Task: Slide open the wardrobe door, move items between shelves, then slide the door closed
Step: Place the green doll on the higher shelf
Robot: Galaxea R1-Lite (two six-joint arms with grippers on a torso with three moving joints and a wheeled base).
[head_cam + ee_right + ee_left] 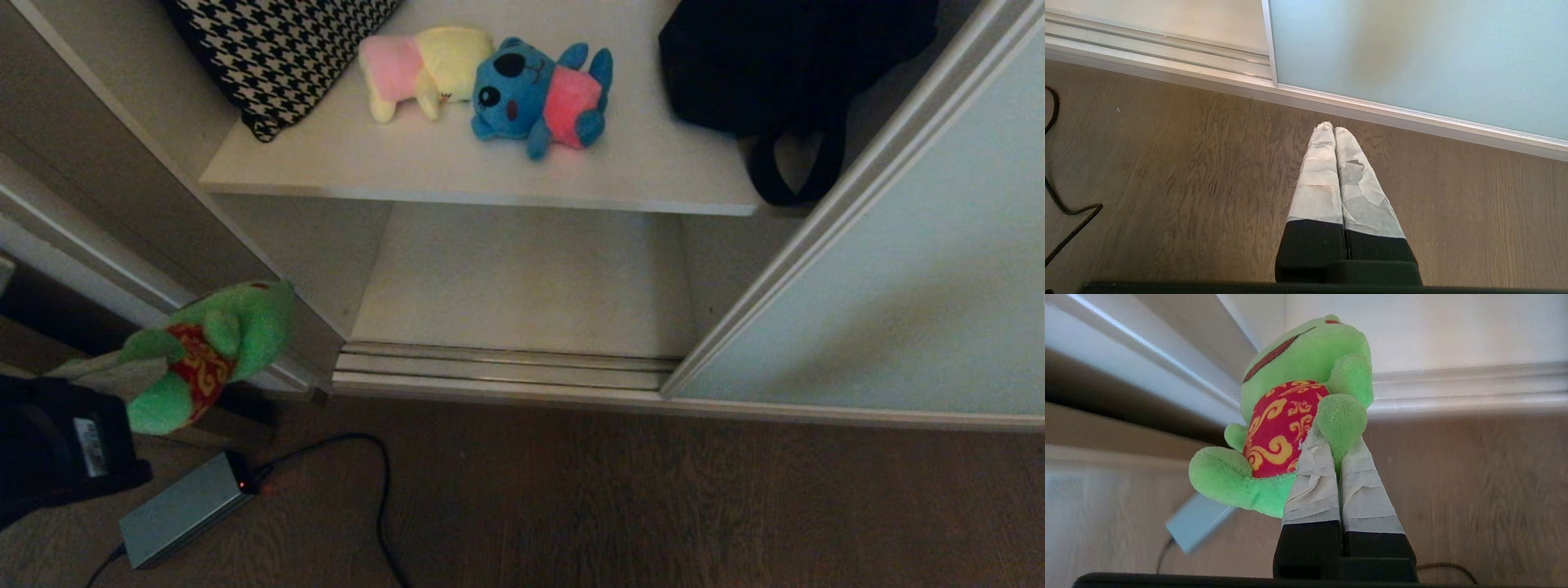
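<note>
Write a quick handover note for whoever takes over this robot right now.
Left end effector: shut on the green plush, held outside the wardrobe at the lower left, above the floor.
Right end effector: shut, empty, parked over the floor near the sliding door.
Door is slid open. Blue plush and yellow plush lie on the upper shelf; lower shelf bare.
Left: place the green plush, close the door.

No text can be read on anything.

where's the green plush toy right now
The green plush toy is at the head view's lower left, pinched in the left claw above the floor, outside the wardrobe's open side.
</note>
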